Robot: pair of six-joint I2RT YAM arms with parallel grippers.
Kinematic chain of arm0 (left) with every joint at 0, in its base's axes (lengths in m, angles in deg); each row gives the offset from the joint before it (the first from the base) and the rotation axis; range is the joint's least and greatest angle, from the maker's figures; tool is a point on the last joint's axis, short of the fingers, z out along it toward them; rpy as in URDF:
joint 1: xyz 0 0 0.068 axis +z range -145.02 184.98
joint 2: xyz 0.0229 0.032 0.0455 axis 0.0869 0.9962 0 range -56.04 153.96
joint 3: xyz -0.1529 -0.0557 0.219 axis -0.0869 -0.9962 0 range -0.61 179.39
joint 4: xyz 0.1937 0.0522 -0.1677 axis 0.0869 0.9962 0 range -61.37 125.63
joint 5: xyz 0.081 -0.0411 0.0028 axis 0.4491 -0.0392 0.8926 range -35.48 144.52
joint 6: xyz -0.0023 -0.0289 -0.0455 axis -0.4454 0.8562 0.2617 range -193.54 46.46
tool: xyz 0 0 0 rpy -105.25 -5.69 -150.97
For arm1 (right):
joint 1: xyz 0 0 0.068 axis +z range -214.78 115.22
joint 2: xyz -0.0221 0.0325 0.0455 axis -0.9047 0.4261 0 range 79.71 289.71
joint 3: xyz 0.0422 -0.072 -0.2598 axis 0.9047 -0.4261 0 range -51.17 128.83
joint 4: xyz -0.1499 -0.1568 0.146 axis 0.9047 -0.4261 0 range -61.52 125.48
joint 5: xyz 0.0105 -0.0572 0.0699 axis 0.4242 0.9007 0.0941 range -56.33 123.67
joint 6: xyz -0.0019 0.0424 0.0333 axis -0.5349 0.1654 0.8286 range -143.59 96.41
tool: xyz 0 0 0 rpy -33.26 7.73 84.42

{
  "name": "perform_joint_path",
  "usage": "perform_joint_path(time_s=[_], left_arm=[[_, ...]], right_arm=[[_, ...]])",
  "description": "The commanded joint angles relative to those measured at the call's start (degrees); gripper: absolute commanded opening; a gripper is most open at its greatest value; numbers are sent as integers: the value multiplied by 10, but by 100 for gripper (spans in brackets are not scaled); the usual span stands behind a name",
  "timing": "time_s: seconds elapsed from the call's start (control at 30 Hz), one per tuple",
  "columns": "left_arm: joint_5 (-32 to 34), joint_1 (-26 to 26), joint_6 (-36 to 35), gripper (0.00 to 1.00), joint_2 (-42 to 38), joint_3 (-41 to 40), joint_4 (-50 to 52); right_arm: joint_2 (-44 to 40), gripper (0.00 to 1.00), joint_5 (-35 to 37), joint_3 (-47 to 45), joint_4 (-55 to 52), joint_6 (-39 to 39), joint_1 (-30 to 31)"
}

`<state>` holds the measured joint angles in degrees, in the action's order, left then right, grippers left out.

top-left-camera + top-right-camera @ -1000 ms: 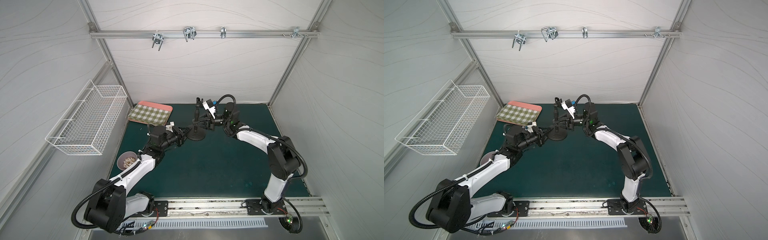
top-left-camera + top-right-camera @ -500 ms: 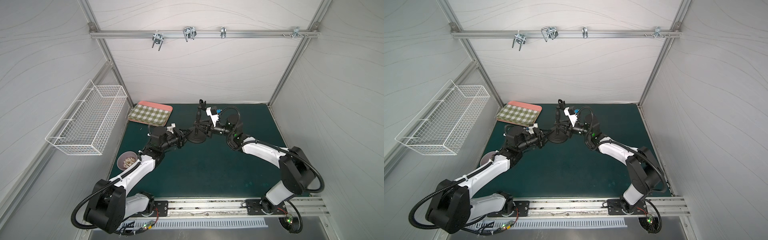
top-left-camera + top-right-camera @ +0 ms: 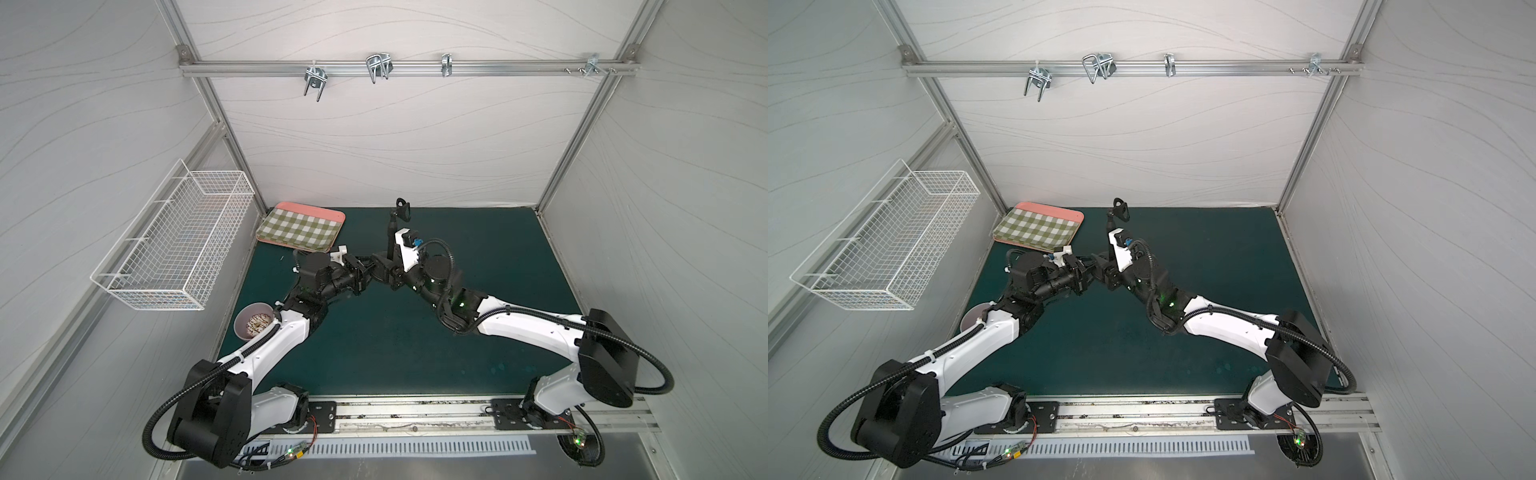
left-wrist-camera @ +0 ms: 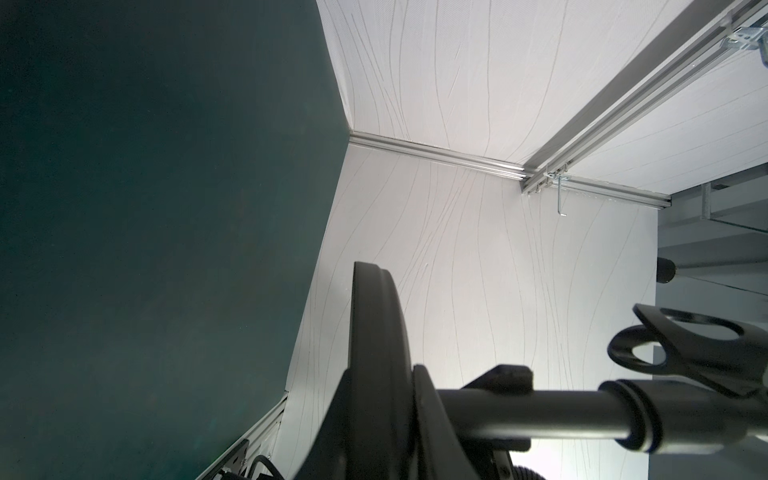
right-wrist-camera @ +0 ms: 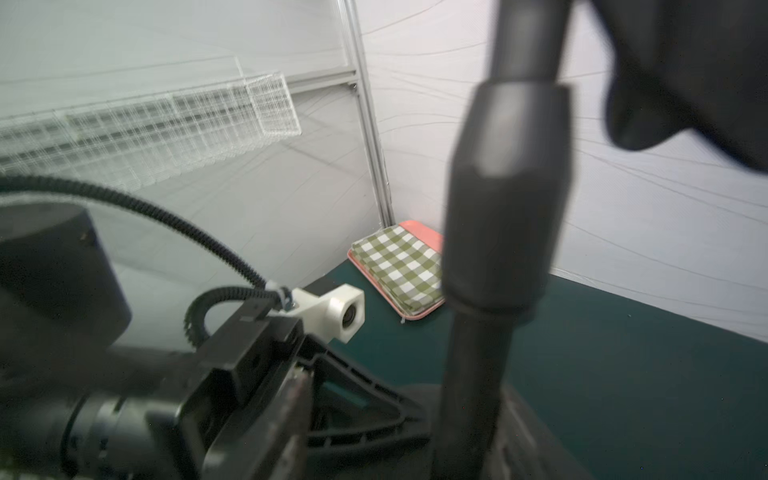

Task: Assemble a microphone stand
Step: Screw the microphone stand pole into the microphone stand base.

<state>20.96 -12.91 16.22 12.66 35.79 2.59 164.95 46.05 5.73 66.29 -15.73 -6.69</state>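
Seating rod in base | left gripper clamped on base rim | right gripper looks released, gap to rod | next: verify joint tight before left releases.

Obstacles: the upright microphone stand is wedged between the left gripper and the right gripper, which nearly meet, and its rod rises just beyond the right gripper. A checked tray is set near the left gripper on its far outer side, a bowl is placed beside the left forearm behind that gripper, and a wire basket is hung on the wall well outboard. Free room: bare green mat is found behind both grippers and wide to the right gripper's outer side, up to the wall.
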Motion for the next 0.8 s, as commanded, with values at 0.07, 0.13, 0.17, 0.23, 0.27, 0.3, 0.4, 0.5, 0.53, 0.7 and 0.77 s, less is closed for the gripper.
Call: perform_joint_path(time_s=[0.07, 0.13, 0.17, 0.23, 0.27, 0.3, 0.4, 0.5, 0.53, 0.7, 0.77], left_arm=[[2, 1, 16, 0, -16, 16, -76], [1, 1, 16, 0, -18, 15, -76], [0, 1, 16, 0, -17, 15, -76], [-2, 1, 16, 0, -18, 16, -74], [-2, 1, 16, 0, -17, 17, -74], [-3, 1, 16, 0, -18, 18, -73], [-3, 1, 15, 0, -19, 19, -71], [-3, 1, 13, 0, -23, 21, -65], [-3, 1, 12, 0, -23, 21, -64], [-1, 1, 11, 0, -28, 20, -61], [-1, 1, 11, 0, -28, 21, -60]], right_arm=[[-55, 75, -239, -29, -24, 20, -102], [-50, 73, -334, -31, 1, 45, -145], [-46, 73, -371, -28, 9, 46, -158], [-28, 73, -456, -10, 15, 45, -184], [-18, 73, -500, 1, 17, 45, -195], [-5, 72, -547, 17, 20, 50, -205], [34, 69, -656, 58, 34, 75, -229], [65, 66, -723, 91, 49, 91, -236], [74, 65, -734, 104, 40, 87, -236], [100, 61, -733, 135, 5, 65, -235], [109, 57, -732, 142, 7, 65, -235]])
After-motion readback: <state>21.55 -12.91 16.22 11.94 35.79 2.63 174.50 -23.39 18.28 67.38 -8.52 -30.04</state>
